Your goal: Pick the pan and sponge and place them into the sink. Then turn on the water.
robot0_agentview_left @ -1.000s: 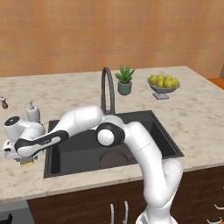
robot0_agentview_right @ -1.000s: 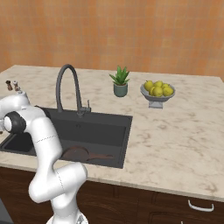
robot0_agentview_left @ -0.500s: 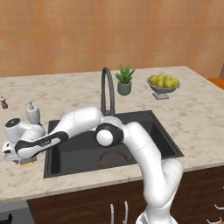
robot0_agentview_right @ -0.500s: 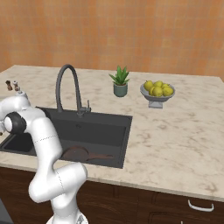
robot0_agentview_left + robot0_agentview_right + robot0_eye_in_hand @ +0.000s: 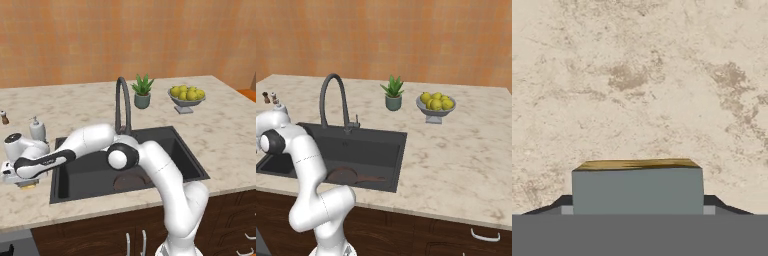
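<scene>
The sponge (image 5: 637,189) sits right between the claw's fingers (image 5: 558,204) — their tips show in the hand view, against both sides of it. In the left base view the hand covers most of the sponge (image 5: 28,184) — a yellow corner shows beneath it.

Two raised rear views and one close view from the hand

The matte black rectangular sink (image 5: 186,159) (image 5: 390,149) and tall dark arched faucet (image 5: 122,102) (image 5: 332,97) are shared by both base views; beige marbled stone counter (image 5: 642,80) is seen closely, straight down, from the hand.
</scene>
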Available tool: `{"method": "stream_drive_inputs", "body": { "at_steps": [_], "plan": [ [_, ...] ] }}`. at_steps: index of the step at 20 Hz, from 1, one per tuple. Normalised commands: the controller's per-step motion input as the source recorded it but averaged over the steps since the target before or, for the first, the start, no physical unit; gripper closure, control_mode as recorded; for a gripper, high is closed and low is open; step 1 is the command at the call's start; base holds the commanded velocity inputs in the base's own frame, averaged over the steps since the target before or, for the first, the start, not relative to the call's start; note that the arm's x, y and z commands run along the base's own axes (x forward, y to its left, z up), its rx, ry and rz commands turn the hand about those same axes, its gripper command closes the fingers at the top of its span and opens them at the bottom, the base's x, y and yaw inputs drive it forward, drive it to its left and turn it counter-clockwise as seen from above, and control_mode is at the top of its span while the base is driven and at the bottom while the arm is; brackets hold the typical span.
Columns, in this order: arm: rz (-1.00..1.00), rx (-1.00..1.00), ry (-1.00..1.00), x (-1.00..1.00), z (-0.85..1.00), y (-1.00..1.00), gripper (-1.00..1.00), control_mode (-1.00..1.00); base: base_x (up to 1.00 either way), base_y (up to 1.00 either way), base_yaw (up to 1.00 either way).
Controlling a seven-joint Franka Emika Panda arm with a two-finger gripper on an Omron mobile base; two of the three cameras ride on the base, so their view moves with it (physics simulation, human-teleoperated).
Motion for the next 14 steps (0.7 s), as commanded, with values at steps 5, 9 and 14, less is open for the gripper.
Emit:
{"method": "stream_drive_inputs", "body": {
  "at_steps": [5,9,14],
  "plan": [
    [0.0,0.03,-0.13,-0.62,0.33,-0.56,1.0,-1.0,0.0,0.0,0.0],
    [0.0,0.07,-0.1,-0.78,0.34,-0.7,1.0,-1.0,0.0,0.0,0.0],
    [0.0,0.08,0.0,-0.38,0.32,-0.87,1.0,-1.0,0.0,0.0,0.0]
  ]
}}
